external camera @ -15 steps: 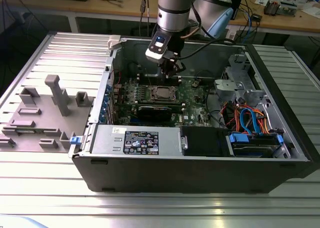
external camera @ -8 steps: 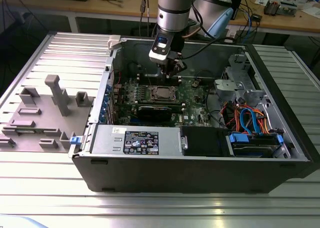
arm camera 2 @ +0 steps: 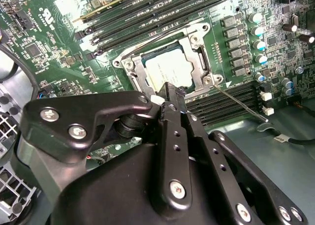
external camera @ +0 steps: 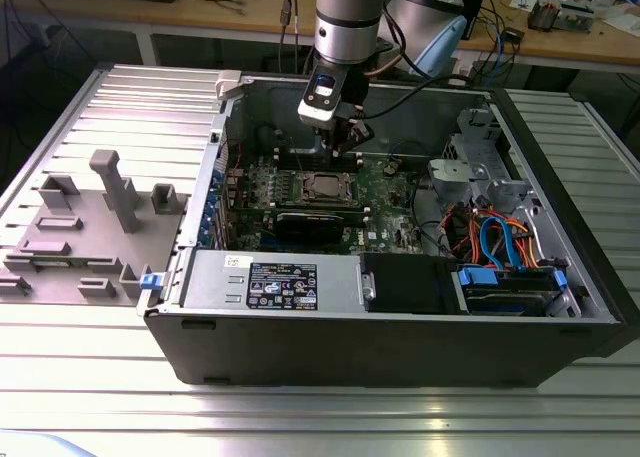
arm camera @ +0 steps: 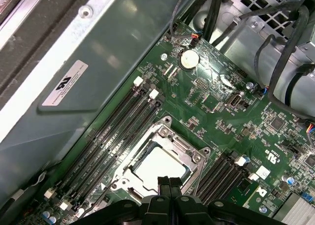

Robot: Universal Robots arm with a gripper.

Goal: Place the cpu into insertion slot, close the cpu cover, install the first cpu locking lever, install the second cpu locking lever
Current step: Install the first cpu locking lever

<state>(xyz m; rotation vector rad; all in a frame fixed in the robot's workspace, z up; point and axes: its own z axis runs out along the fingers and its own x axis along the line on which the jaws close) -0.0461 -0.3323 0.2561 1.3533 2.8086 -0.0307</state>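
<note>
Silver cover (arm camera 2: 196,55) is down and the cpu (arm camera 2: 167,68) sits in the slot (external camera: 306,185).
Your gripper (arm camera 2: 170,94) hangs low over the socket, inside the open case (external camera: 400,347). Its fingers are pinched together with nothing between them, and both wrist views show that. Whether the tips touch the cover, you can't tell from here. The grey chip top shows through the cover's central cut-out, flat and square in its frame. Look at the thin wire lever (arm camera 2: 241,103): it runs out from the socket corner, angled across the memory slots (arm camera 2: 231,99), with its hooked end at the edge of the green board (arm camera 2: 49,43).
</note>
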